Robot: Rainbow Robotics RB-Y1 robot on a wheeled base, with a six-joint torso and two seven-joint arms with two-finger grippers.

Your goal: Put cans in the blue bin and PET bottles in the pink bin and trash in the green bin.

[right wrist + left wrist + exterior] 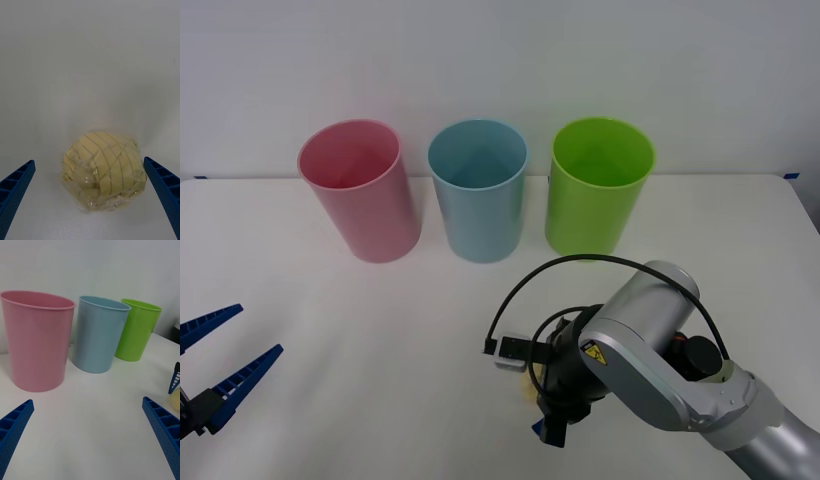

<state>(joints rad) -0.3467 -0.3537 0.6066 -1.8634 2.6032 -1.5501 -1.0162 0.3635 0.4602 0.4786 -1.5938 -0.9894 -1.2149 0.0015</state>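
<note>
The right pincer (90,202) is down at the white bench (360,340) near its front edge, its blue ribbed fingers (17,187) spread wide — one on each side of the trash (103,174), with a clear gap between only the left finger and the ball, so nothing is pinched. The trash is a pale yellow lumpy ball crossed by thin dark lines and wrapped in clear film, resting on the bench between the two fingers. In the front view the right arm's grey wrist and black cable cover most of it, and just a sliver of yellow (525,385) shows beside the wrist. The left pincer (225,355) is held well above the bench at the robot's left, well apart from the ball, its fingers (15,423) also spread wide and holding nothing. Farther back, three bins stand upright in a row with small gaps between them: the pink bin (360,190) on the robot's left, the blue bin (478,190) in the middle, and the green bin (598,185) on the right — all with their mouths open upward, near the back wall.
</note>
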